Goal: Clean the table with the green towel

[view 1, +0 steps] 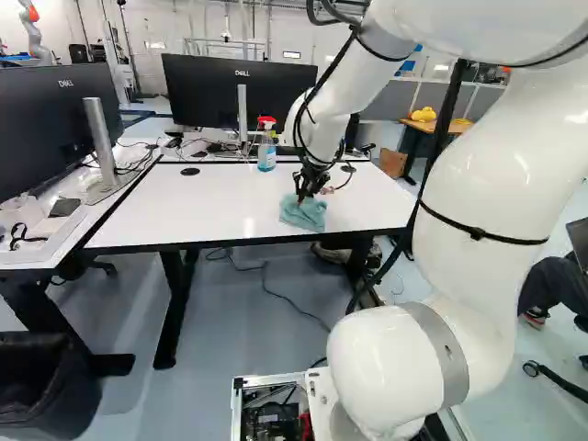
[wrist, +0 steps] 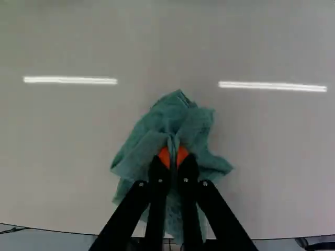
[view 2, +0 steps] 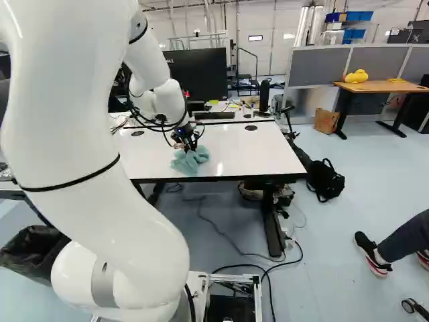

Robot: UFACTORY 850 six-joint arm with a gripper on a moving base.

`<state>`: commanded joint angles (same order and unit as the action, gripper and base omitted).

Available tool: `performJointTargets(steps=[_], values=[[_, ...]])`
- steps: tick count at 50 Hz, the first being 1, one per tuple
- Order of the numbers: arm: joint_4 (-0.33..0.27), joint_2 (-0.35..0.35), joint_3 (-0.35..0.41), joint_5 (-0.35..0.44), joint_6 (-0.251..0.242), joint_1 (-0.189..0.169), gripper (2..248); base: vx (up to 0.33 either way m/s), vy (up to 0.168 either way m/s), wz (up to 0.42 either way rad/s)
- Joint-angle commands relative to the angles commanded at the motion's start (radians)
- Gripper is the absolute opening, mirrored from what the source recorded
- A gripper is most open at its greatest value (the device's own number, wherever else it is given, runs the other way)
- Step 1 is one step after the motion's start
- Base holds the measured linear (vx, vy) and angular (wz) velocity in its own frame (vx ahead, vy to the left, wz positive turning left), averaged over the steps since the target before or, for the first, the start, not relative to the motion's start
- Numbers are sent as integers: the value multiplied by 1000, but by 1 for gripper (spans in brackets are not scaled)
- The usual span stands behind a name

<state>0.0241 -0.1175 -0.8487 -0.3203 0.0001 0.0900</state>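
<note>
Pinching the crumpled green towel (view 1: 305, 215) from 2 sides, the fingers (view 1: 300, 197) have it on the white tabletop (view 1: 165, 211), towards the near edge. In the left base view, 1 spray bottle (view 1: 266, 152) stands farther back, left of the towel, before a far monitor (view 1: 207, 92).

White wall (view 2: 285, 20) behind; wooden-topped desk (view 2: 382, 87) before grey partition (view 2: 318, 67); pale blue-grey floor (view 2: 362, 181).

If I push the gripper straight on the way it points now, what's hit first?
Likely the white tabletop, through folds of the green towel that the gripper pinches. Any remaining gap beneath the towel is hard to judge.
</note>
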Motion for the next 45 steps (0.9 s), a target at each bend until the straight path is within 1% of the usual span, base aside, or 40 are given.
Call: performJointTargets(steps=[8, 22, 35, 45], values=[[0, 23, 25, 0, 0, 25, 35, 0, 0, 0], [0, 83, 90, 0, 0, 53, 35, 0, 0, 0], [0, 147, 156, 0, 0, 65, 35, 0, 0, 0], [0, 147, 156, 0, 0, 65, 35, 0, 0, 0]])
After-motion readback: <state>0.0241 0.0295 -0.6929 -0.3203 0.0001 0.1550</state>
